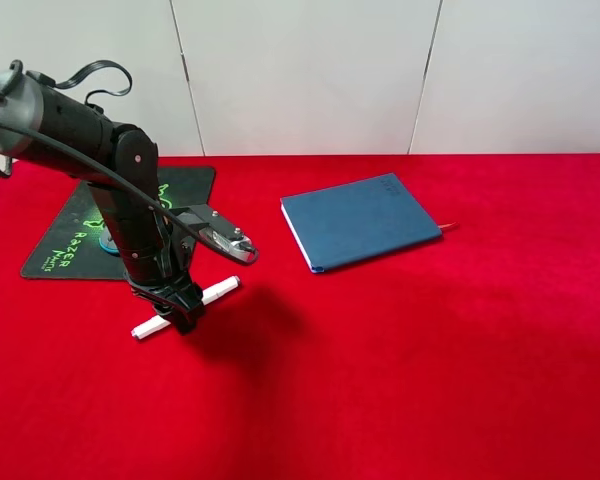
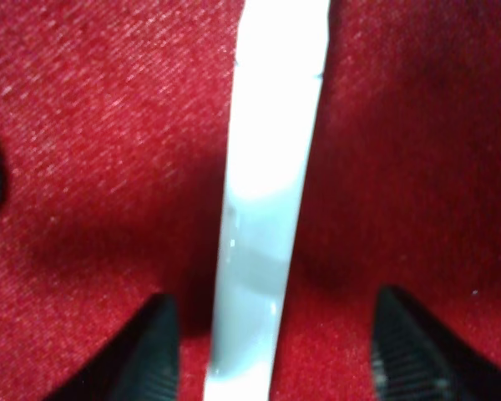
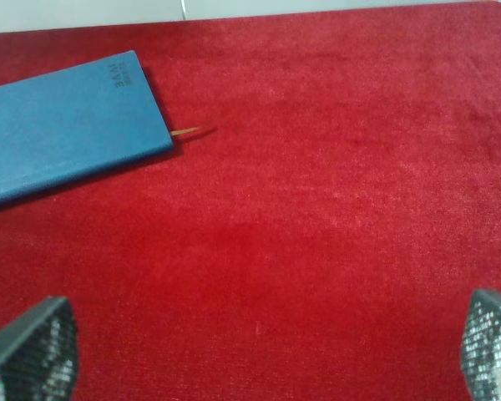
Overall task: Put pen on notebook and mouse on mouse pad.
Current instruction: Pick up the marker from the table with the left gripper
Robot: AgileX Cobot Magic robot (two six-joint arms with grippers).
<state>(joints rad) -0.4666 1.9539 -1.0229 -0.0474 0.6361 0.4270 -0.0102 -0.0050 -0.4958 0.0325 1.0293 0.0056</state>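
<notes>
**Observer 1:** Location of the pen?

**Observer 2:** The pen point(image 1: 220, 291) lies flat on the red desk point(image 1: 430, 360), lower left of the overhead frame, well apart from the notebook point(image 1: 362, 221) at upper centre. The left fingers point(image 2: 150, 355) straddle its barrel with a gap on either side: closing, gripping nothing. The right fingers point(image 3: 33, 351) stand wide apart over bare cloth, empty.

**Observer 1:** Handling characteristics?

**Observer 2:** Judged light, rigid, smooth and round, so it may roll or slip. Take hold across the barrel near mid-length so neither end dips.

**Observer 1:** Obstructions?

**Observer 2:** None between pen and notebook. A ribbon point(image 1: 447, 228) protrudes at the notebook's right edge. The mouse pad point(image 1: 55, 250) lies at left, behind the arm. A teal shape on it, probably the mouse point(image 1: 108, 243), is mostly hidden.
</notes>
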